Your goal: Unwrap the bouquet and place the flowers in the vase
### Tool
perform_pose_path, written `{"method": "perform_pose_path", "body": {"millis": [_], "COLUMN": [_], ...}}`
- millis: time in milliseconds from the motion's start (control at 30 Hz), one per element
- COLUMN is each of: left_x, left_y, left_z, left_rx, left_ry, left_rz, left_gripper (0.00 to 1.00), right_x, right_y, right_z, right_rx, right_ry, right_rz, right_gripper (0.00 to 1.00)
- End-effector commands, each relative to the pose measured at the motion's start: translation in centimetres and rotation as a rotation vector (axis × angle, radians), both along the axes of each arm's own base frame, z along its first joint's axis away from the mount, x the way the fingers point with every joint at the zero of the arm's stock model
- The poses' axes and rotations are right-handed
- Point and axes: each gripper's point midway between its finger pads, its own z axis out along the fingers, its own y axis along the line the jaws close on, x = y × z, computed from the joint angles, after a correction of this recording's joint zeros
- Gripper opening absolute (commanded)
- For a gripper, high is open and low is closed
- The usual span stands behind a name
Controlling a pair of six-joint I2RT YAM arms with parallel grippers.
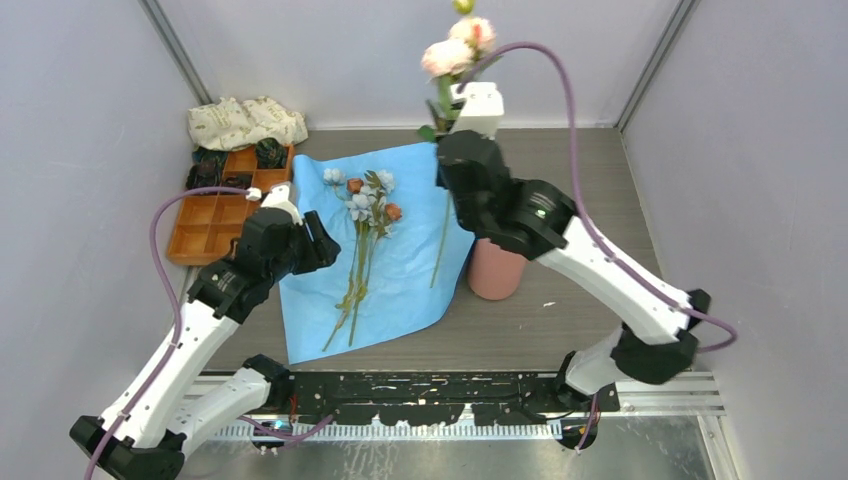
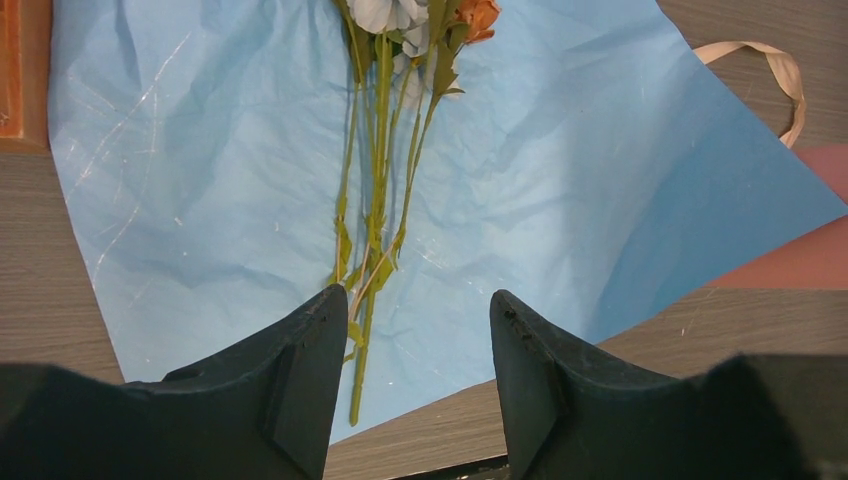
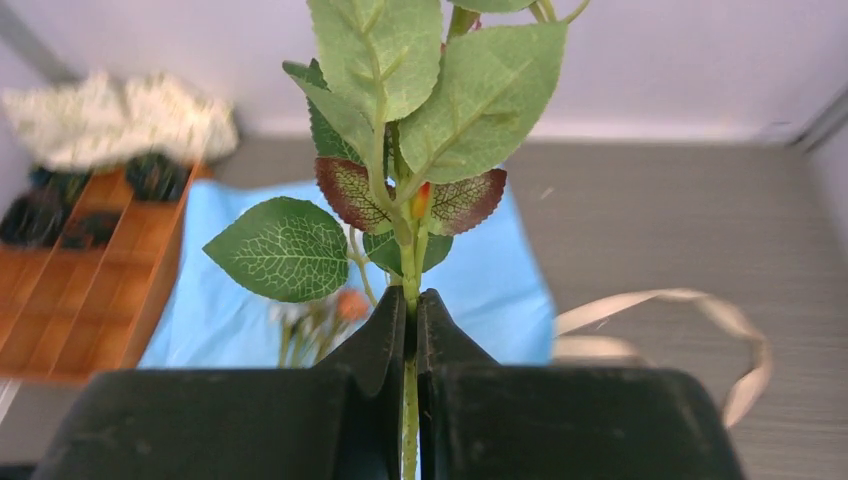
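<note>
While the right gripper (image 3: 411, 300) is raised at the far side of the table (image 1: 570, 335), its jaws are pinched tight on the green stem (image 3: 410, 255) of the pink roses (image 1: 456, 45). The stem stands upright, leaves fan out just above the fingertips, and the blooms sit high against the back wall. They are not in the vase

The vase (image 1: 493, 270) is upright on the table, just beside the right edge of the blue paper (image 1: 405, 270). Its top is hidden under the right forearm in the top view, so I can't tell what is inside

The blue paper lies spread flat and creased at table centre. The rest of the flowers (image 1: 366, 200) lie on it as a loose bunch: pale blue, white and orange heads towards the far side, stems running to the near edge. The lower end of the held rose stem (image 1: 440, 240) hangs above the paper, apart from the bunch, nearer the right edge of the paper

The left gripper (image 2: 415, 310) hangs over the near end of the bunch with its jaws moderately wide and gripping nothing. The stem ends show in the gap close by its left finger; contact can't be told

A beige ribbon (image 3: 680, 300) loops loose on the table right of the paper, by its far corner. The orange tray (image 1: 205, 228) sits left of the paper with dark items (image 1: 268, 152) in its far compartments. The cream cloth (image 1: 245, 122) is bunched behind the tray at the back wall
</note>
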Motion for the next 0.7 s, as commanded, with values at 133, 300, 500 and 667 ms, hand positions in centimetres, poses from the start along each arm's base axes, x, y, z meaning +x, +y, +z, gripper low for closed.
{"method": "perform_pose_path", "body": {"millis": [133, 300, 500, 667], "left_x": [1.3, 1.3, 1.3, 1.1], "left_y": [-1.7, -2.1, -2.3, -2.2], "left_z": [0.9, 0.8, 0.8, 0.9], "left_rx": [-0.064, -0.086, -0.097, -0.099], "left_ry": [-0.034, -0.03, -0.03, -0.035], "left_rz": [-0.033, -0.04, -0.044, -0.044], "left_gripper": [0.55, 0.55, 0.54, 0.54], "right_x": [-3.3, -4.2, -3.9, -3.1], "right_y": [-13.6, -15.8, -15.9, -15.5], "right_z": [11.1, 13.0, 14.3, 14.3], "right_rx": [-0.01, -0.028, -0.068, -0.119], "right_ry": [-0.345, -0.389, -0.446, -0.455], "right_rz": [-0.355, -0.403, -0.42, -0.439], "right_gripper": [0.01, 0.01, 0.01, 0.01]}}
